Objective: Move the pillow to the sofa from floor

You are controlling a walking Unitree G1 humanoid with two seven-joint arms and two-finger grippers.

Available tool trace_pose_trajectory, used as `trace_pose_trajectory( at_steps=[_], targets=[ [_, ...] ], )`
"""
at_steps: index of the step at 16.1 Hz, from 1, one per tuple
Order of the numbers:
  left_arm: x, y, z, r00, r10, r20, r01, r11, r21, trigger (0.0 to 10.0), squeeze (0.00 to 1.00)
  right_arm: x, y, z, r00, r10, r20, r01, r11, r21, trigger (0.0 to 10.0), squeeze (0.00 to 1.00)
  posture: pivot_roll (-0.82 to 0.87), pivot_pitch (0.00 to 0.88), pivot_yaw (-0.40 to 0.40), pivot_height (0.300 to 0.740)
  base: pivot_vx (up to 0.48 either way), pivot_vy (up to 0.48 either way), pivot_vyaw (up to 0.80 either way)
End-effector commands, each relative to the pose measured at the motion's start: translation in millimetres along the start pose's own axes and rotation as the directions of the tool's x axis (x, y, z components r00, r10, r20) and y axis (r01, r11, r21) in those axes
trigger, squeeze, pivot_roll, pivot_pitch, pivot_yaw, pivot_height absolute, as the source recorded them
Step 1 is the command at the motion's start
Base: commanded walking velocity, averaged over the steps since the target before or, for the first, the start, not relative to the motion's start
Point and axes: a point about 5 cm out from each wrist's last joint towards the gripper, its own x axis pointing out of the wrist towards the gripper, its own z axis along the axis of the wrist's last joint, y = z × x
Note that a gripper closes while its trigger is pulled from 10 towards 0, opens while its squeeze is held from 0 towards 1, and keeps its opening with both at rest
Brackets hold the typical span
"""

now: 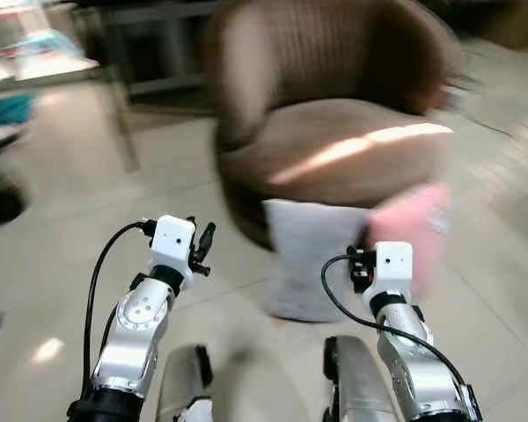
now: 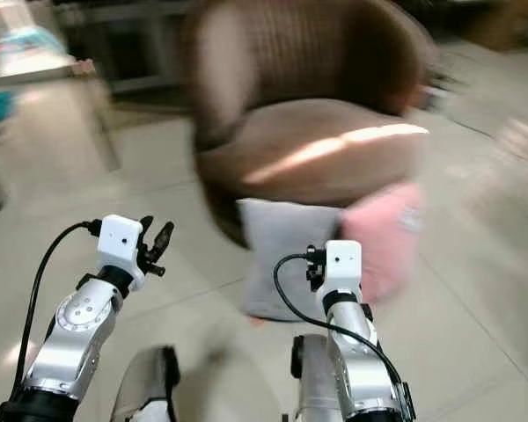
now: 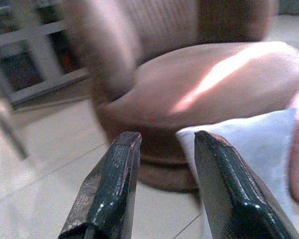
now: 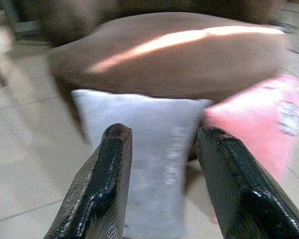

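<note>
Pale tiled floor [image 1: 62,264], sunlit in patches; whole scene motion-blurred. Landmark: round brown sofa chair [image 1: 334,149], curved back, a streak of sun across its seat.

Grey pillow [image 1: 312,255] stands upright on the floor, leaning against the front base of the sofa chair, just below the seat edge. Its lower edge rests on the tiles. A pink pillow [image 1: 414,233] leans against the same base, immediately beside the grey one on the robot's right; the two appear to touch or overlap at their near edges, blur prevents saying which.

Right gripper [image 4: 162,184] held in front of the sofa chair, aimed at the grey pillow; fingers spread, nothing between them, not touching the pillow. In the right wrist view the grey pillow sits framed between the two black fingers [image 4: 102,189], with the pink one off to one side.

Left gripper [image 3: 162,184] also raised before the sofa chair, toward its left side; fingers spread and empty. Its wrist view looks at the chair's base and the grey pillow's corner.

Beyond the sofa chair, to its left: a pale tabletop [image 1: 35,75] on thin legs, with blurred white and teal items on it. Dark frame furniture [image 1: 150,35] behind the chair, detail unreadable.
</note>
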Motion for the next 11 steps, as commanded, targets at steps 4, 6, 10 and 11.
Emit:
trace_pose_trajectory(
  at_steps=[4, 6, 10, 11],
  targets=[
    [2.8, -2.2, 4.6, 1.0, -0.012, 0.02, 0.012, 1.0, 0.002, 10.0, 0.0, 0.3, -4.2, 1.2, 1.0, -0.013, -0.001, 0.013, 1.0, -0.002, 10.0, 0.0, -0.02, 0.01, 0.019, 0.57, 0.314, 0.0, -0.4],
    [3.0, -2.1, 4.2, 1.0, -0.014, 0.019, 0.014, 1.0, 0.003, 10.0, 0.0, 0.6, -3.2, 1.6, 1.0, -0.009, 0.0, 0.009, 1.0, -0.016, 10.0, 0.0, -0.02, 0.009, 0.02, 0.57, 0.313, 0.0, 0.0],
    [3.0, -1.4, 3.8, 1.0, -0.013, 0.019, 0.012, 1.0, 0.005, 10.0, 0.0, 1.1, -1.8, 0.8, 1.0, 0.006, -0.006, -0.006, 0.999, -0.048, 10.0, 0.0, -0.02, 0.009, 0.02, 0.57, 0.315, 0.0, 0.0],
    [3.0, -1.4, 3.8, 1.0, -0.013, 0.018, 0.013, 1.0, 0.005, 10.0, 0.0, 1.1, -1.5, 0.9, 1.0, 0.008, -0.006, -0.009, 0.999, -0.052, 10.0, 0.0, -0.02, 0.009, 0.02, 0.57, 0.315, 0.0, 0.0]
  ],
)
